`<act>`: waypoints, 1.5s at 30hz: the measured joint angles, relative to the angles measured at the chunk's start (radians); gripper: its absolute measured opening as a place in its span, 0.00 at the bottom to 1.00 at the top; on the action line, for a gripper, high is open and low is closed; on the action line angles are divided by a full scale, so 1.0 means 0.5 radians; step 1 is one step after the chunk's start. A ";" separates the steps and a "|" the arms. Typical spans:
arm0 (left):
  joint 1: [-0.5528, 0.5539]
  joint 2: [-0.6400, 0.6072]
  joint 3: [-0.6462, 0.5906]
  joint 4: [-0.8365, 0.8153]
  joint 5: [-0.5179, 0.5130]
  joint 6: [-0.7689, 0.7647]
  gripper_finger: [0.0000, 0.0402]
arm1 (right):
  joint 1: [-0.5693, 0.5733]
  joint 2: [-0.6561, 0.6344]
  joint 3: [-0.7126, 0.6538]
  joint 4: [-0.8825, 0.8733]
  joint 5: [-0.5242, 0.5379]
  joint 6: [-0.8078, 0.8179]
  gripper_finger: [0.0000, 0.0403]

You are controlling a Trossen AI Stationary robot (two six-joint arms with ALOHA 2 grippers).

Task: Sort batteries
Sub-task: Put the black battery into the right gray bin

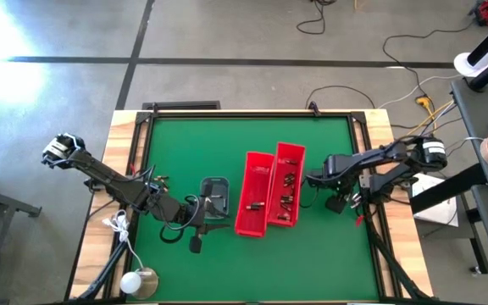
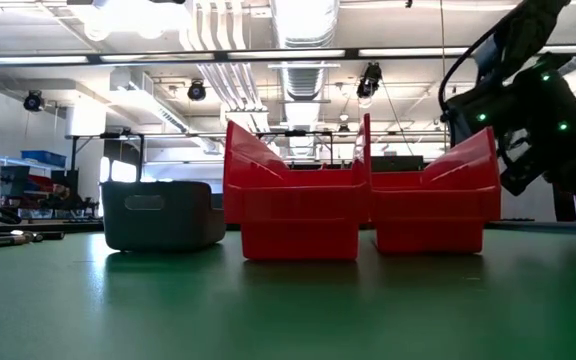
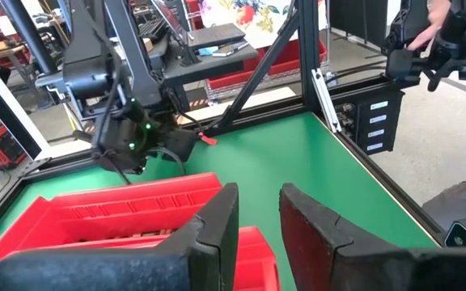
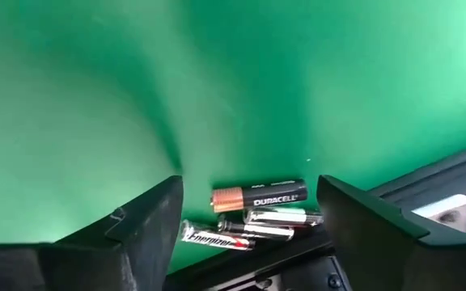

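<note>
Two red bins (image 1: 254,193) (image 1: 285,185) stand side by side mid-table, with batteries (image 1: 288,191) lying in them. A small grey tray (image 1: 216,193) sits to their left. My right gripper (image 4: 249,202) is open and points down near the table's right edge. Its fingers stand on either side of four batteries on the green mat: a copper-topped black one (image 4: 259,196) and three silvery and dark ones (image 4: 217,236). My left gripper (image 3: 259,198) is open beside the tray (image 1: 210,222) and faces the bins (image 3: 112,214), with nothing between its fingers.
More loose batteries (image 1: 155,180) lie by the table's left edge (image 2: 8,238). A small orange-red piece (image 3: 207,139) lies near my right gripper. A white ball and a round thing (image 1: 138,282) sit at the near left corner. The black frame rail (image 4: 451,182) runs close beside my right gripper.
</note>
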 joint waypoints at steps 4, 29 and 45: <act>0.000 0.000 0.000 -0.010 0.000 0.000 0.18 | -0.132 0.000 -0.014 0.000 -0.120 -0.093 0.72; 0.000 0.000 0.000 -0.030 0.004 0.026 0.18 | -0.294 0.000 -0.032 0.033 -0.143 -0.047 0.71; -0.037 0.000 0.000 -0.063 0.011 0.097 0.18 | -0.404 0.378 -0.025 0.010 -0.214 -0.087 0.64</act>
